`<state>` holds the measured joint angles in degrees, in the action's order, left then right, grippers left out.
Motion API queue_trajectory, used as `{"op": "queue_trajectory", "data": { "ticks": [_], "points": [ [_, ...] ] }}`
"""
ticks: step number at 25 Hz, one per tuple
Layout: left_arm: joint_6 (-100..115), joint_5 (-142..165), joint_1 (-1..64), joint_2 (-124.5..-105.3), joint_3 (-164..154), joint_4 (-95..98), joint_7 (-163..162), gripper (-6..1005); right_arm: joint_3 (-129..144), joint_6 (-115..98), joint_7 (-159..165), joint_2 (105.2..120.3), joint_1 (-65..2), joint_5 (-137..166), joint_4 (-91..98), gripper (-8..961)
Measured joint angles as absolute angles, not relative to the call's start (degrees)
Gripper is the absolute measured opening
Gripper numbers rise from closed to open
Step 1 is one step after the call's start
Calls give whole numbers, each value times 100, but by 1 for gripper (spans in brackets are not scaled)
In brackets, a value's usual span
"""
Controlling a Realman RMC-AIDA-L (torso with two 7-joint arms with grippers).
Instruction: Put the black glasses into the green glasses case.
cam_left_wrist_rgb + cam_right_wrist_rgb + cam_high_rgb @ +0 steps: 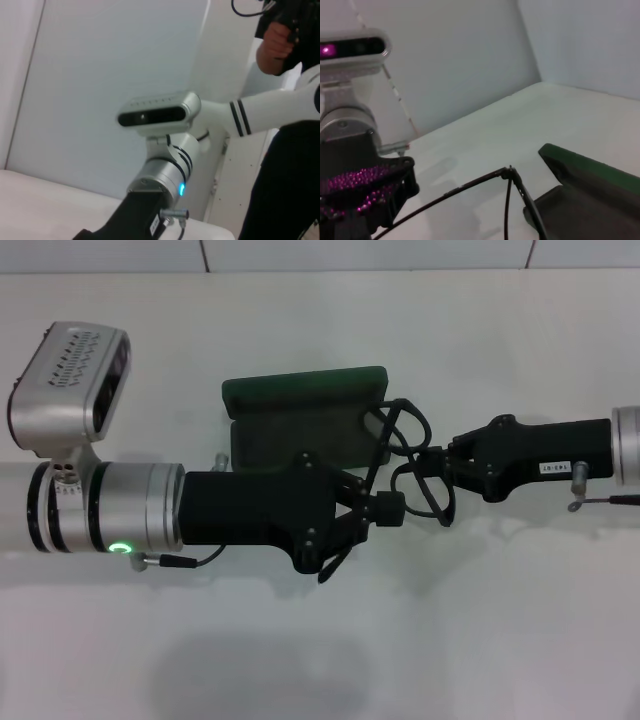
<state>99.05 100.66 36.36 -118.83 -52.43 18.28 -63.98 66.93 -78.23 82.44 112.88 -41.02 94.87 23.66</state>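
The black glasses (pixel 405 465) are held above the white table (pixel 480 620), just off the right end of the green glasses case (pixel 300 420); one temple arm loops up near the case's lid corner, and the frame hangs between the two grippers. The table is plain and pale, with a light wall and tile seams behind; in the left wrist view a person (pixel 285 150) in dark clothes stands beside the robot. The case lies open, lid raised at the far side, its dark lining partly hidden by the left arm; nothing shows inside it. The right gripper (pixel 437 462) pinches the frame from the right; the left gripper (pixel 385 508) reaches in from the left, its fingers closed on part of the frame.
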Motion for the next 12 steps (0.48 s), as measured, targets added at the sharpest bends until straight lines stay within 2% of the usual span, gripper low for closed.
{"op": "queue_trajectory", "data": {
  "ticks": [12],
  "points": [
    [9677,10066,3612,-11892,-5214,1828,-6434,27,6692,-7807,8264,11307,-4339,9642,2401,36]
  ]
}}
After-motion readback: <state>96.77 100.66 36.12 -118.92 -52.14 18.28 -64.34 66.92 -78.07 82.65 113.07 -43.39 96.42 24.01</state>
